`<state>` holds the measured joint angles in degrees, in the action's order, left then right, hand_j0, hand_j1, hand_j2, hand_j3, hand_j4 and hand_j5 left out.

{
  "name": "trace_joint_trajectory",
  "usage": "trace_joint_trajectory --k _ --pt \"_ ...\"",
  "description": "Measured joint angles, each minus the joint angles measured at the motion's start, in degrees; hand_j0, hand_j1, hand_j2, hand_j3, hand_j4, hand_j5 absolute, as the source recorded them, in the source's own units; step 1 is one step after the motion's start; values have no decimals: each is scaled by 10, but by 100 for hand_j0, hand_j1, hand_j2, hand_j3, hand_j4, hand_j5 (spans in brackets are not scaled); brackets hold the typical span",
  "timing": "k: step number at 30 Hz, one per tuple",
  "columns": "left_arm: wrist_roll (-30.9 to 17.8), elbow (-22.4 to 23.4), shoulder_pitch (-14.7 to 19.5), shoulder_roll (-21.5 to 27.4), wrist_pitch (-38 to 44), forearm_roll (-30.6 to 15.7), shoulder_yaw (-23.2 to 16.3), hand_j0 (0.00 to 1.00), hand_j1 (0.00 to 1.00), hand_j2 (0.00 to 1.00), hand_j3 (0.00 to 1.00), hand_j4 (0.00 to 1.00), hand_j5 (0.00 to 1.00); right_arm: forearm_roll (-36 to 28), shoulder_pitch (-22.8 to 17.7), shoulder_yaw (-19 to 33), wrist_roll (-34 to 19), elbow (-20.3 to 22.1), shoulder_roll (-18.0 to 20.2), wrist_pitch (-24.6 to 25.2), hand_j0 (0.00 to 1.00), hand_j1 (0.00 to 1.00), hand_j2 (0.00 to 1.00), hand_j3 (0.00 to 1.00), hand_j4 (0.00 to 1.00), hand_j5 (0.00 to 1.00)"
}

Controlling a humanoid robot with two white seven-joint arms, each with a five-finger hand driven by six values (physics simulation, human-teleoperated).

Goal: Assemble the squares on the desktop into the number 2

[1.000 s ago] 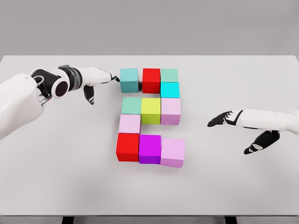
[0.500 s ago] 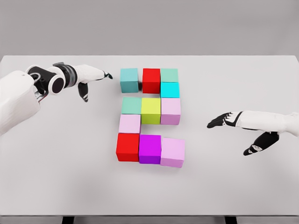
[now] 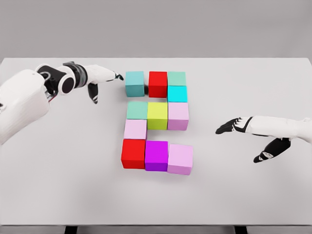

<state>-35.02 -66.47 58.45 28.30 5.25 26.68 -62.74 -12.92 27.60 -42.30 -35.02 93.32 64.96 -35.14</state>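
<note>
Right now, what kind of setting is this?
Likely a simulated tabletop test scene, not a real room: a plain white table, a blank grey backdrop, flat-coloured cubes like the red cube, and nothing else around.

- Left arm [image 3: 22, 100]: bulky, smooth white shell, with a black wrist joint ringed in grey.
- Left hand [image 3: 97, 77]: white back, black fingertips.
- Right arm [image 3: 287, 127]: slim white forearm.
- Right hand [image 3: 241, 125]: white, with black fingers and thumb.
</note>
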Motion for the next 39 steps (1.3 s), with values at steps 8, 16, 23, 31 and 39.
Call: trace_joint_trajectory --k 8,16,23,31,39 --pt "0 1 0 -8 -2 0 -1 100 100 100 100 100 100 0 0 0 0 0 0 0 100 100 100 100 100 100" --pt "0 0 0 -10 -4 0 -1 100 100 100 100 100 100 0 -1 0 0 1 0 0 100 100 100 100 100 100" --pt "0 0 0 -9 -5 0 -1 100 100 100 100 100 100 0 -2 0 0 4 0 0 100 100 100 100 100 100" --pt "0 -8 -2 0 -7 -4 1 100 100 100 100 100 100 0 -2 0 0 12 0 0 100 100 100 100 100 100" --pt "0 -61 -8 33 -8 -9 3 100 100 100 100 100 100 0 -2 0 0 12 1 0 100 100 100 100 100 100"
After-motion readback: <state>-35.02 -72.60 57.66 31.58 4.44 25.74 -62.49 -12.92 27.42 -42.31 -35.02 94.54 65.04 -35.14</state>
